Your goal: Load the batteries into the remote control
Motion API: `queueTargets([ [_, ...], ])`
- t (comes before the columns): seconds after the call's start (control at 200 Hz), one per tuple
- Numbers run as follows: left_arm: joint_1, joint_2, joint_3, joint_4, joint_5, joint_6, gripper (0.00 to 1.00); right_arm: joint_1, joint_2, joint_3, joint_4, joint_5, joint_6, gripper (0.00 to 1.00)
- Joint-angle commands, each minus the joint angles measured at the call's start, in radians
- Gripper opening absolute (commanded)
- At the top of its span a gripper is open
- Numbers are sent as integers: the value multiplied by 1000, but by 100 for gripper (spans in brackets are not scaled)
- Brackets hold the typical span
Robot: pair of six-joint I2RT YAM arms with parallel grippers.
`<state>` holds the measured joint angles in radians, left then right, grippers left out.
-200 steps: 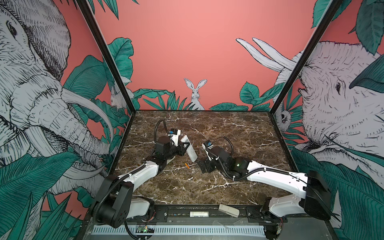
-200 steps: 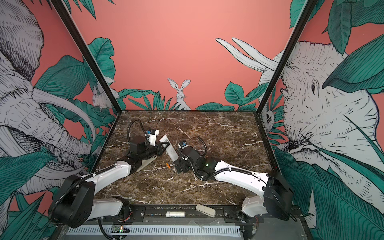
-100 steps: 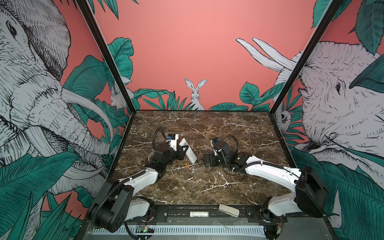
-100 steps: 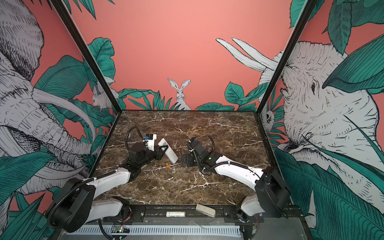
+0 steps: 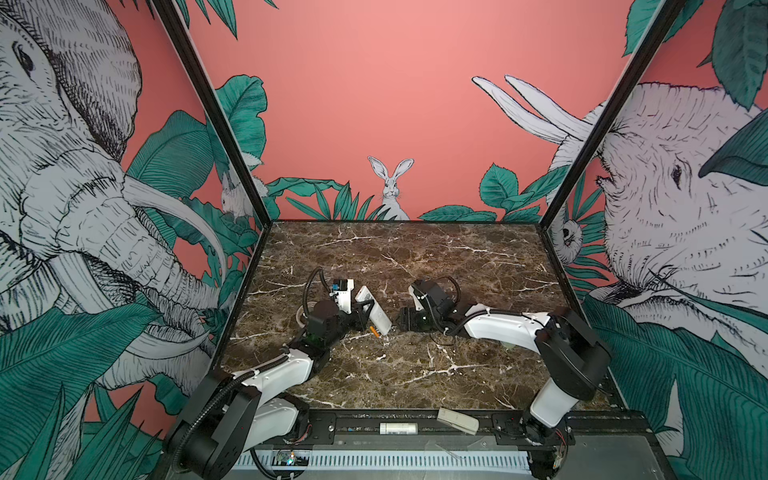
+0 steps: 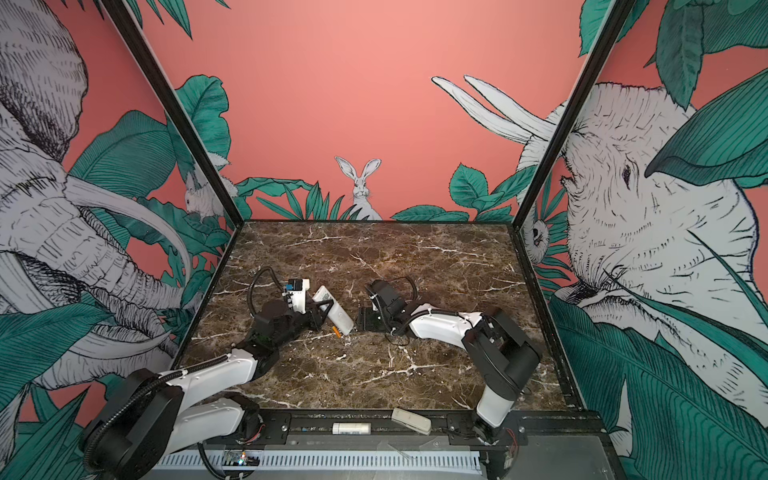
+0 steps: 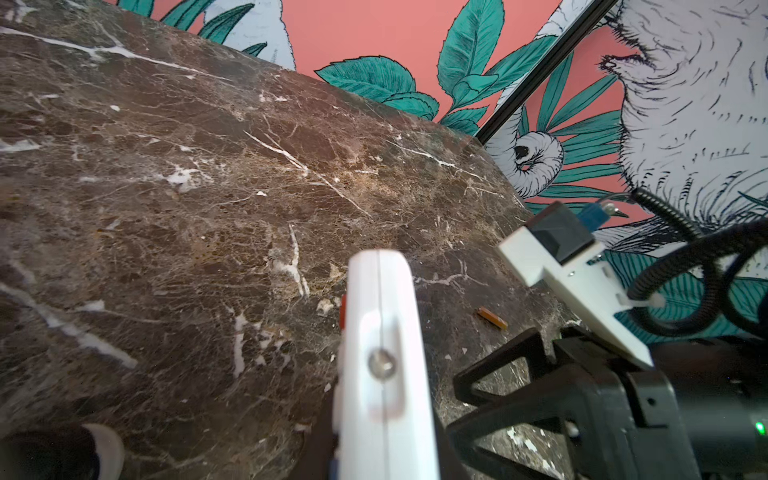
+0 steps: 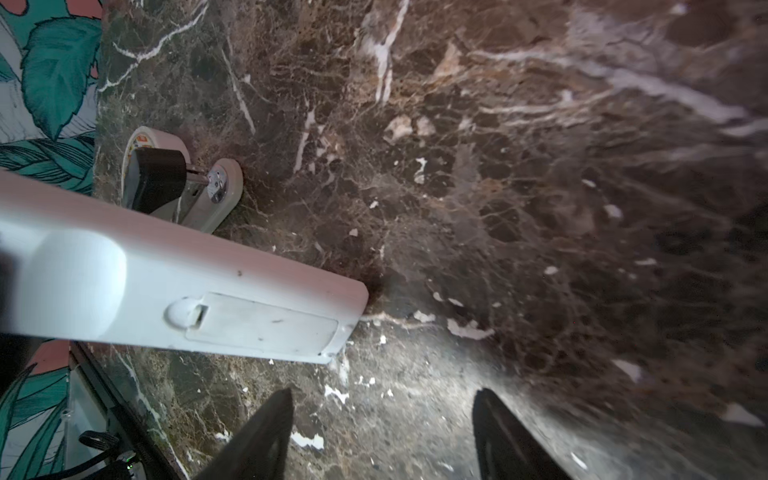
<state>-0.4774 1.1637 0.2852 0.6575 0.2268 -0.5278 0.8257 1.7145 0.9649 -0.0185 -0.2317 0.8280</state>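
Top views first: where is the remote control (image 5: 377,316)?
— In both top views it sits left of centre over the brown marble surface (image 5: 415,257), tilted and pinched by the left gripper (image 5: 369,309). I cannot tell whether its lower end touches the surface. One orange battery (image 5: 374,331) lies on the surface just beside that end. The right gripper (image 5: 402,322) is low and near the same end, and appears to touch nothing. A white cylinder (image 5: 399,428) and a grey block (image 5: 457,419) lie on the front rail, well apart from both grippers.

And the left wrist view?
— The remote control (image 7: 384,353) fills the middle, seen edge-on. The battery (image 7: 492,318) lies on the surface beyond it, apart from it. The left gripper's own fingers are not clear here.

And the right wrist view?
— It shows the plain back of the remote control (image 8: 124,270), with its battery cover (image 8: 266,322) in place. The right gripper (image 8: 382,436) has two dark fingers (image 8: 266,432) spread wide, with only bare surface between them. Behind the remote control stand a grey-and-black stapler (image 8: 195,195) and a tape roll (image 8: 145,137).
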Motion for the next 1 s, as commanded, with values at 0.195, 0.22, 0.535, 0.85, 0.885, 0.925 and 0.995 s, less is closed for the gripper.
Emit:
queueTargets([
  [0.195,-5,-33,-32,42,-41,-12,3,3,47,39,173,-92,82,58],
  [0.22,-6,-31,-33,42,-43,-11,3,3,48,40,176,-94,83,58],
  [0.535,-5,2,-33,56,-49,-14,3,10,93,83,205,-126,88,58],
  [0.85,-6,26,-32,75,-44,-17,3,14,130,87,231,-119,105,56],
  [0.885,-6,29,-32,79,-43,-17,3,13,135,90,235,-121,108,56],
  [0.925,-7,33,-32,83,-40,-18,3,13,140,93,240,-123,112,56],
  [0.995,-7,37,-35,88,-40,-22,3,13,142,95,249,-125,115,56],
])
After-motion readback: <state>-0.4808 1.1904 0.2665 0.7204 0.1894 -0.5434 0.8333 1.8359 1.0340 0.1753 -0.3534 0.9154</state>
